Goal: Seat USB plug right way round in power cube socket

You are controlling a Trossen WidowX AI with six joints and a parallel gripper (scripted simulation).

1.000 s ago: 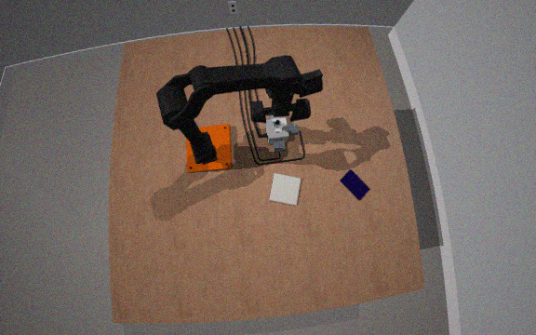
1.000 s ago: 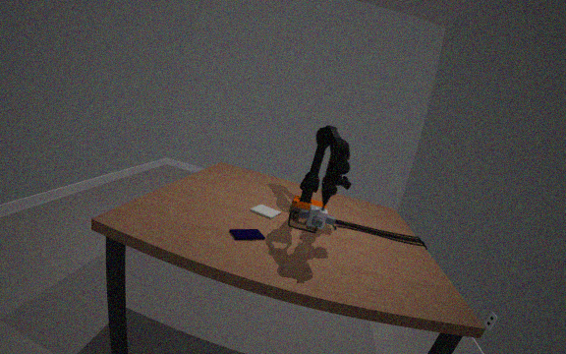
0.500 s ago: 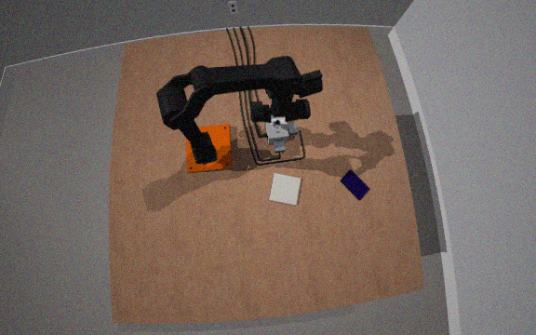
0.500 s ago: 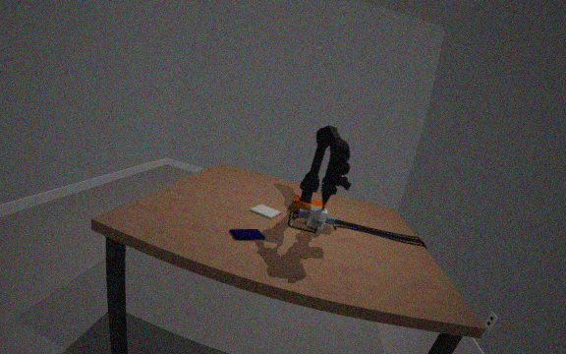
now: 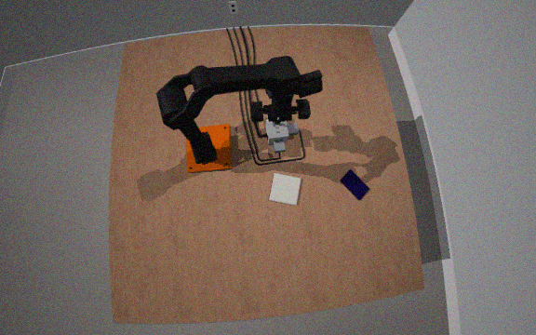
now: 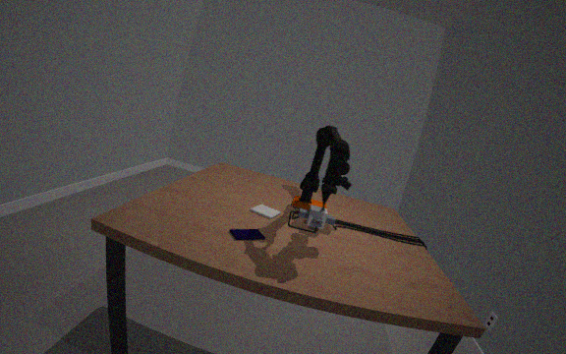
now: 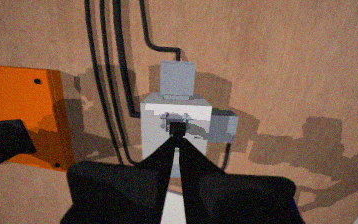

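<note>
The pale power cube (image 5: 274, 136) (image 6: 319, 215) (image 7: 151, 131) stands on the table beside the orange base. The small black USB plug (image 7: 177, 128) is at the socket on its top face. My gripper (image 5: 277, 119) (image 6: 324, 206) (image 7: 177, 141) points down over the cube, with its fingers closed together on the plug. The fingertips hide part of the plug and the socket, so its depth and which way round it is cannot be told. Grey adapter blocks stick out from the cube's sides, one at the top of the wrist view (image 7: 177, 78) and one at the right (image 7: 223, 126).
Black cables (image 7: 119, 50) run past the cube and loop around it on the table. A white flat box (image 5: 286, 189) (image 6: 265, 211) and a dark blue flat box (image 5: 355, 184) (image 6: 247, 234) lie nearby. The orange base plate (image 5: 222, 140) (image 7: 20, 102) is close beside the cube.
</note>
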